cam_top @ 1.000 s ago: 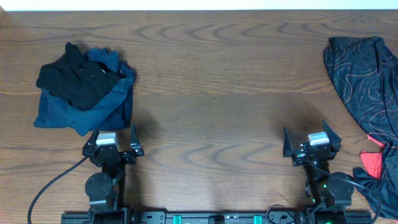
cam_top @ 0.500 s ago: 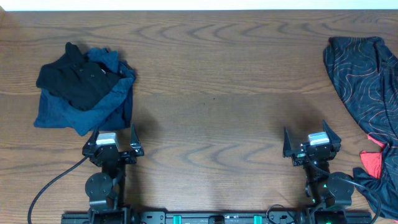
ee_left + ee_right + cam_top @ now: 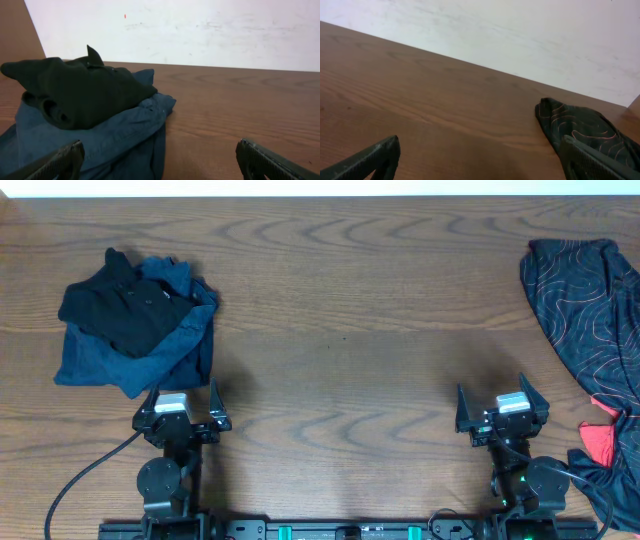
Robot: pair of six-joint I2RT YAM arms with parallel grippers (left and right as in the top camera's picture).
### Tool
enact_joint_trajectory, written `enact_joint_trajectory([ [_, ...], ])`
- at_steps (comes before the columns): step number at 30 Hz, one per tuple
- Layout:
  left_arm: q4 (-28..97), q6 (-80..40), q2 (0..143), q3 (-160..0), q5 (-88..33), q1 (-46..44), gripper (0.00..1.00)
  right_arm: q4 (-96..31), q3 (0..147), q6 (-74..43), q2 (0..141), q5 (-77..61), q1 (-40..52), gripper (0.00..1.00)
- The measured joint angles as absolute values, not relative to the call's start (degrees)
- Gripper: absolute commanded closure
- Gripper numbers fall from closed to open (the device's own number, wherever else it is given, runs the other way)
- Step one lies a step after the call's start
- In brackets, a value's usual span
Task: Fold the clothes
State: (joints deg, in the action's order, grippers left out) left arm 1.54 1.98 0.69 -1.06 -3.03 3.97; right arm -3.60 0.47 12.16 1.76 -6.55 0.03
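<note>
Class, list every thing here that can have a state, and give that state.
left gripper, open, empty.
right gripper, open, empty.
black jersey, unfolded, rumpled, partly out of frame.
black garment, bunched on top of the blue garment.
blue garment, rumpled, underneath.

A thin black jersey (image 3: pixel 580 300) with fine red-orange contour lines lies rumpled and unfolded along the right edge of the desk (image 3: pixel 340 290), a red patch (image 3: pixel 598 442) at its near end, while at the left a crumpled black garment (image 3: pixel 115 305) sits atop a bunched dark blue garment (image 3: pixel 150 365).
</note>
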Motion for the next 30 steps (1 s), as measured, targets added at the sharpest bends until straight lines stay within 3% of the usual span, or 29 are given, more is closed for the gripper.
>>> enact_joint_trajectory([
  [30,3.3,0.4,0.8,-2.1,-3.0,4.0,0.02,-6.1,1.3,8.9,2.2,-1.5,0.0,0.01],
])
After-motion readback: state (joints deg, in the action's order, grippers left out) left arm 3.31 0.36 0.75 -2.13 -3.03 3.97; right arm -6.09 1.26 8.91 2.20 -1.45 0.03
